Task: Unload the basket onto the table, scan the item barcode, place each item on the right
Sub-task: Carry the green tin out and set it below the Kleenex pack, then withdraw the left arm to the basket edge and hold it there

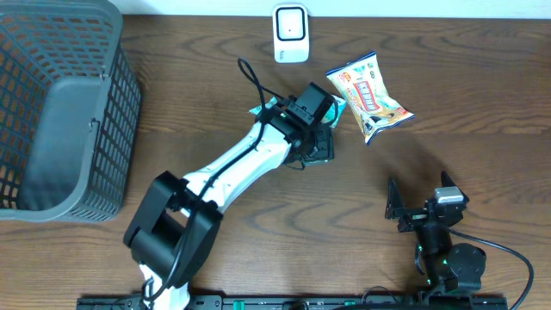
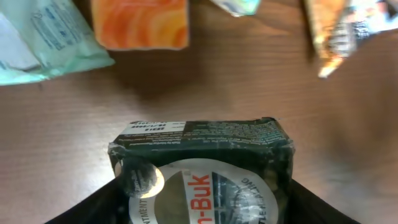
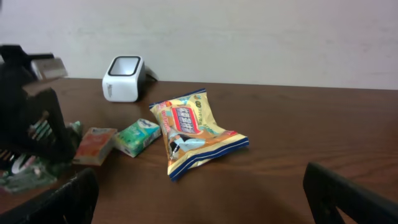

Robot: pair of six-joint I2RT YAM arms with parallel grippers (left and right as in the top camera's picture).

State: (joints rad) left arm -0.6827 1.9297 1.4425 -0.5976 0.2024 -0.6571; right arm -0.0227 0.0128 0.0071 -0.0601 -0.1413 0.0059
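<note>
A dark foil packet (image 2: 202,168) with a round label reading "Buk" sits between my left gripper's fingers (image 2: 93,208), its sides against both of them, low over the table. From above, the left gripper (image 1: 317,146) is near the table's middle, pointing mostly down, with the white barcode scanner (image 1: 291,33) at the far edge. The packet's small white printed panel is in view of the wrist camera. My right gripper (image 1: 420,196) stands open and empty near the front right, its fingers (image 3: 348,193) wide apart.
A yellow snack bag (image 1: 370,95) lies right of the left gripper. An orange box (image 2: 140,23) and a pale green pack (image 2: 43,43) lie just beyond the held packet. A grey mesh basket (image 1: 120,103) fills the far left.
</note>
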